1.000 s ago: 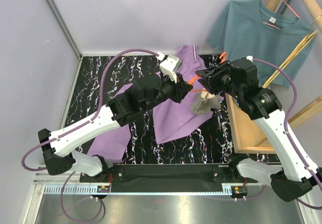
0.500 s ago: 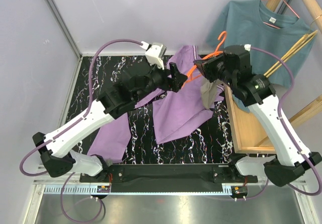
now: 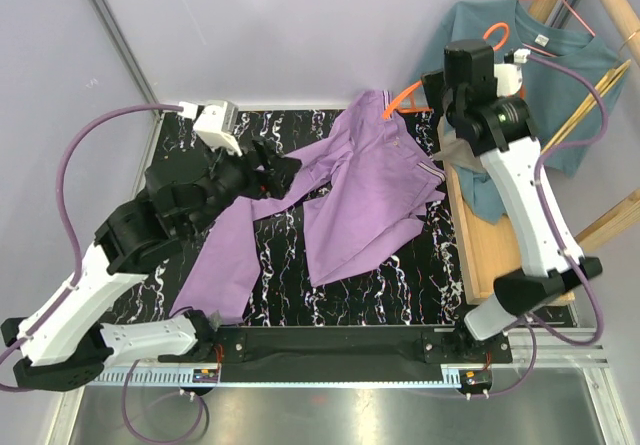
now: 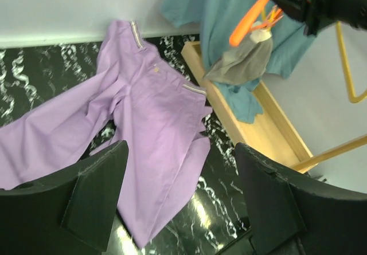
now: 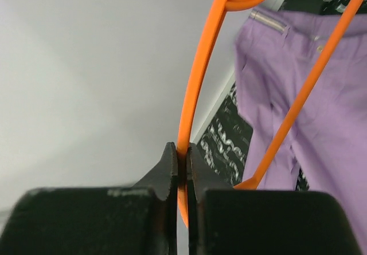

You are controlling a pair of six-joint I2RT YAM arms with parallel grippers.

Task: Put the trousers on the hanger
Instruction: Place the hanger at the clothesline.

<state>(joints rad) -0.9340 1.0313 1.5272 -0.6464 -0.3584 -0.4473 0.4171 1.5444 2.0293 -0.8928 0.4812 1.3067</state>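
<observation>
The lilac trousers point(image 3: 370, 200) lie spread on the black marbled table, their striped waistband toward the back; they also show in the left wrist view point(image 4: 149, 106) and the right wrist view point(image 5: 312, 117). My left gripper point(image 3: 282, 169) hovers open and empty over the trousers' left leg, its jaws wide apart point(image 4: 180, 172). My right gripper point(image 3: 437, 92) is raised at the back right, shut point(image 5: 184, 157) on an orange hanger point(image 5: 198, 77) that carries a small grey garment point(image 4: 243, 60). A thin yellow hanger point(image 3: 585, 105) hangs on the rack in front of the teal shirt point(image 3: 500, 60).
A shallow wooden tray point(image 3: 480, 245) lies along the table's right edge under the right arm. A wooden rack point(image 3: 610, 5) stands at the back right. Grey walls close the back and the left.
My right arm lifted the orange hanger and grey garment up and back toward the rack. My left gripper opened, let go of that hanger, and drew back left.
</observation>
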